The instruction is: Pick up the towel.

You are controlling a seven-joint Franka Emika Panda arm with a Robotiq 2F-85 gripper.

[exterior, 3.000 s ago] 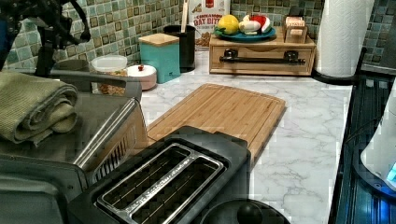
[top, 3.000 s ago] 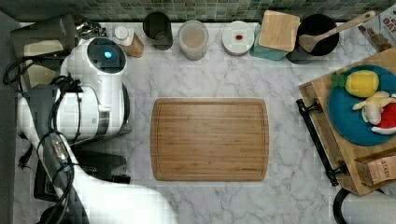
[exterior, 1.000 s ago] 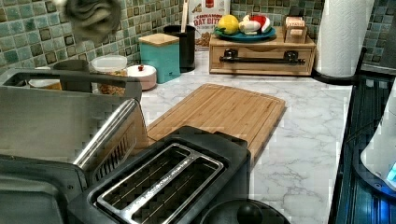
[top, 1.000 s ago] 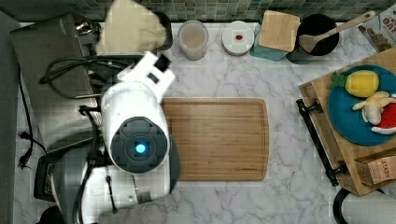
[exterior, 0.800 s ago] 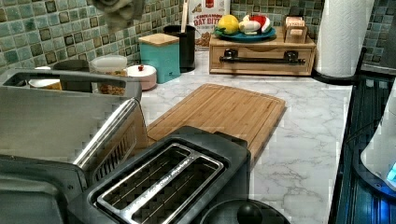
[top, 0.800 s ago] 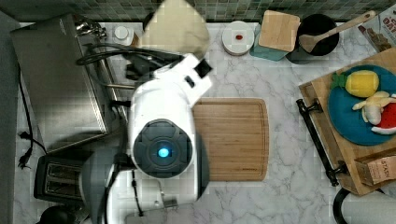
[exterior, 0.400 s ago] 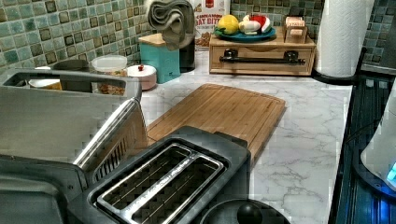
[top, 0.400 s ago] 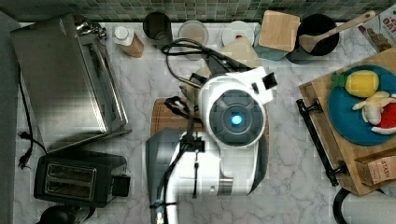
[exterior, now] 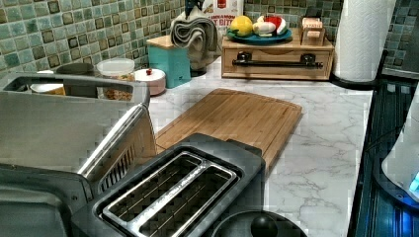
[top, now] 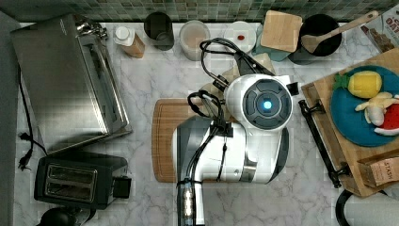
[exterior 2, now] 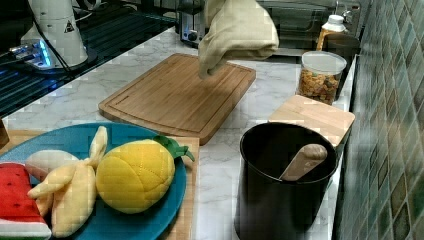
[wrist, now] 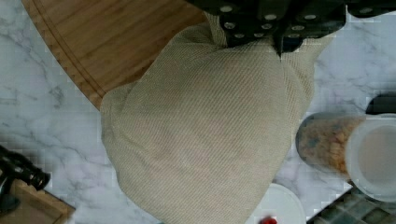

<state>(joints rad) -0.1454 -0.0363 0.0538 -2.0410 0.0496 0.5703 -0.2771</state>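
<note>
The beige towel hangs bunched in the air, with my gripper shut on its upper end. In the right view the towel dangles over the far part of the wooden cutting board, clear of its surface. In the left view the towel hangs in folds in front of the teal container. In the top view the white arm covers most of it, with only beige edges of the towel showing near the board's back right corner.
A steel toaster oven and a black toaster stand at the top view's left. Jars, a wood-lidded teal container and a black pot with a spoon line the tiled wall. A tray with toy fruit sits right.
The arm lifted the towel off the toaster oven and carried it to the top view's right. It now hangs lower, over the cutting board's back edge.
</note>
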